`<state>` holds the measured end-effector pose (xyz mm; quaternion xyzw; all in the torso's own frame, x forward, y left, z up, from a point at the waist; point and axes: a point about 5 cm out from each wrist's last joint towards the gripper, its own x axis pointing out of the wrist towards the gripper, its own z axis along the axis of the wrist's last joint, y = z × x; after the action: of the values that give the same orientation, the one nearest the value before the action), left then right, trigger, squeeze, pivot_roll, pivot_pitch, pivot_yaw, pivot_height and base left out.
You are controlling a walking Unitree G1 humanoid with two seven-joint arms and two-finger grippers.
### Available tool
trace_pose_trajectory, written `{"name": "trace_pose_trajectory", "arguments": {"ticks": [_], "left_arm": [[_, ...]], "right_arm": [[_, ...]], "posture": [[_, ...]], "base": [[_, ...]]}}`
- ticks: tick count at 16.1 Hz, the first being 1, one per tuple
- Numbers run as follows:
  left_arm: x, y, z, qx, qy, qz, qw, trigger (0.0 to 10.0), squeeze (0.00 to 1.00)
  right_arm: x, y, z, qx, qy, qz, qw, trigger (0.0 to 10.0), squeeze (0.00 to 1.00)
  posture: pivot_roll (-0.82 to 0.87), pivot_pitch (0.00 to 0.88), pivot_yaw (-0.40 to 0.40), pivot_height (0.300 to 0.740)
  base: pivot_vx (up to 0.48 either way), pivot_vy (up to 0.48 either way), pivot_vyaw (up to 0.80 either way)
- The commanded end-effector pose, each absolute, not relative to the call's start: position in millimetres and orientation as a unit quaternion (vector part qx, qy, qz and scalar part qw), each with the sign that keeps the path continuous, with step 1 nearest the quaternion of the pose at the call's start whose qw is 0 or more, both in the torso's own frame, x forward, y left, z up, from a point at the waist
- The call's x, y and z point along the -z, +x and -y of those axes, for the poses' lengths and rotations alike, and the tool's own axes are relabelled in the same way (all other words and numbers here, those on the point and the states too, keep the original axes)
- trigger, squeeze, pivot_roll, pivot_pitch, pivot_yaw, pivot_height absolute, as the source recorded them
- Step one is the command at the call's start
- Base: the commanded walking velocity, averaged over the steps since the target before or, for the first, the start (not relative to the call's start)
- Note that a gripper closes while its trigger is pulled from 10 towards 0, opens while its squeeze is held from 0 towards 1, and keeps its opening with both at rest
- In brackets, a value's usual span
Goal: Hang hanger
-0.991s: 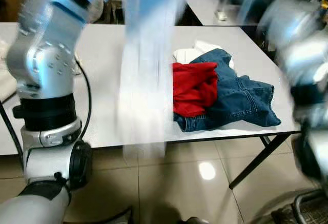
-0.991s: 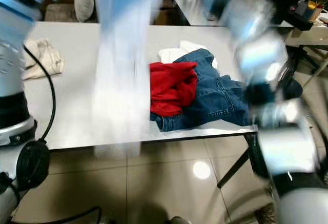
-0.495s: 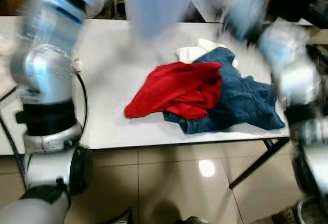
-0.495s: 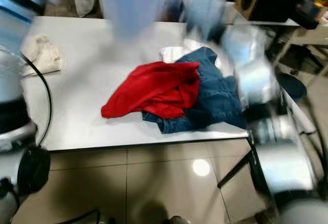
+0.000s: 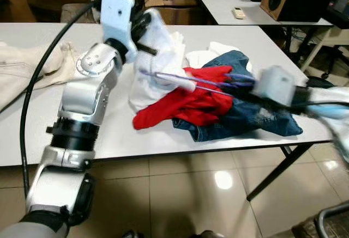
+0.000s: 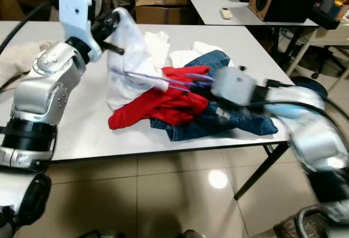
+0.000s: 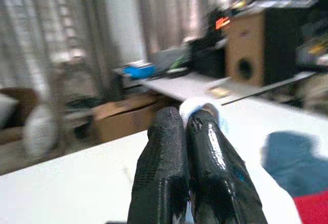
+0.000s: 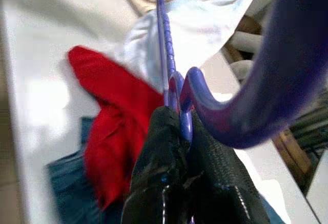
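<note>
My right gripper (image 8: pixel 177 131) is clamped on the purple hanger (image 5: pixel 210 83), centre of the frame, over the red garment (image 5: pixel 188 104) and jeans (image 5: pixel 256 113) on the white table (image 5: pixel 109 140). Hanger's far end sits in front of the white shirt (image 5: pixel 158 63). Upper left, my left gripper (image 7: pixel 187 126) pinches that shirt's fabric, fingers together.

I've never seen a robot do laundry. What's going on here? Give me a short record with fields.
Left gripper: shut on white cloth garment, holding it up over the table
Right gripper: shut on purple plastic hanger, its bar reaching toward the white garment
Table: white, rectangular
Pile on table: red cloth garment lying on blue denim jeans
Far left of table: beige cloth
</note>
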<state>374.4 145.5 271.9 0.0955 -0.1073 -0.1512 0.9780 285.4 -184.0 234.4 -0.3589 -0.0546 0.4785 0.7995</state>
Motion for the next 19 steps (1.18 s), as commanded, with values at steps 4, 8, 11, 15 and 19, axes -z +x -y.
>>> {"name": "trace_pose_trajectory", "arguments": {"ticks": [4,8,11,15,19], "left_arm": [[-245,376,-160,0.176,0.121,0.065,0.975,10.0,0.93],[-220,327,-151,0.341,0.123,0.018,0.932,10.0,1.0],[-211,284,-156,0.467,0.217,-0.024,0.857,10.0,1.0],[-202,261,-177,0.491,0.285,-0.121,0.814,10.0,1.0],[-211,258,-197,0.456,0.281,-0.119,0.836,10.0,1.0]], "right_arm": [[-249,266,214,-0.448,-0.397,0.003,0.801,10.0,0.0],[-266,262,231,-0.361,-0.367,0.021,0.857,10.0,0.0],[-259,269,223,-0.296,-0.287,0.037,0.91,10.0,0.0],[-252,283,193,-0.244,-0.177,0.066,0.951,10.0,0.0],[-248,286,163,-0.222,-0.083,0.081,0.968,10.0,0.0]], "posture": [[-0.11,0.0,-0.006,0.74],[-0.1,0.0,-0.015,0.74],[-0.09,0.0,-0.024,0.74],[-0.07,0.015,-0.02,0.74],[-0.06,0.013,-0.031,0.74]], "base": [[0.0,0.0,0.0],[0.0,0.0,0.0],[0.0,0.0,0.0],[0.0,0.0,0.0],[0.0,0.0,0.0]]}}
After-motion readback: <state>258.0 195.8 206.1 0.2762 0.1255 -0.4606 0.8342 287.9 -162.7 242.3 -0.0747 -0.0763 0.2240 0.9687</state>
